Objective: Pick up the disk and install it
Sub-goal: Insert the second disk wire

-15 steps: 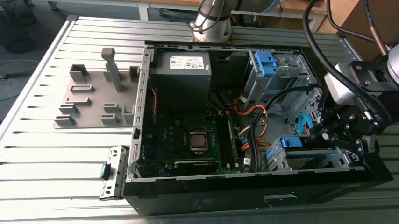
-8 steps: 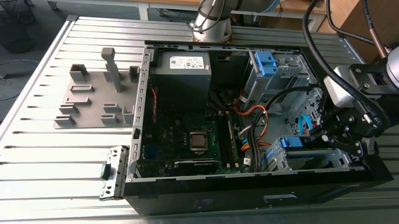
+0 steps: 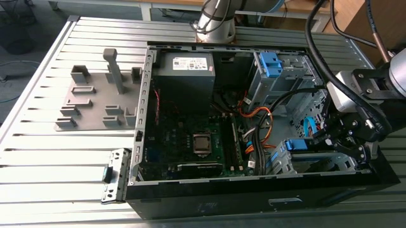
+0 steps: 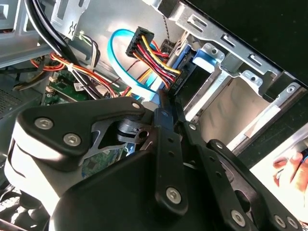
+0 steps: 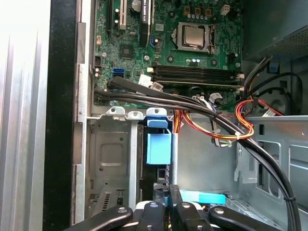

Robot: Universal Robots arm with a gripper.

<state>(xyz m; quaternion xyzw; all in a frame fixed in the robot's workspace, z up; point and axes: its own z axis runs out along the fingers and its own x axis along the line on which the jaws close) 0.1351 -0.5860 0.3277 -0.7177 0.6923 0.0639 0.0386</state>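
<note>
- Far left of the exterior view: a grey fixture plate (image 3: 95, 102) with upright pegs lies on the slatted table (image 3: 38, 156), well apart from the work.
- Left of centre: the open computer case (image 3: 190, 199) lies on its side. You see the motherboard (image 3: 197, 137) at mid-frame and the grey power supply (image 3: 190, 71) above it.
- Right of centre, upper frame: a small blue bracket (image 3: 269, 64) sits in the upper drive cage. Orange cables (image 3: 260, 116) run below it.
- Lower right: the disk (image 3: 297, 145) stands on edge inside the lower drive cage (image 3: 320, 164), its blue rail end toward the motherboard. It is in the bay, not on the table. You cannot tell whether it is fully seated.
- Right edge: the arm reaches into the case from the exterior view's right. In the first wrist view the gripper (image 5: 167, 192) has its fingers drawn together, tips at the near end of the disk. You cannot tell whether they pinch anything or merely press.
- Governing relation: the disk lies to the side of the fingertips, toward the exterior view's left. Its long axis appears to run across the fingers and in line with the cage slot.
</note>
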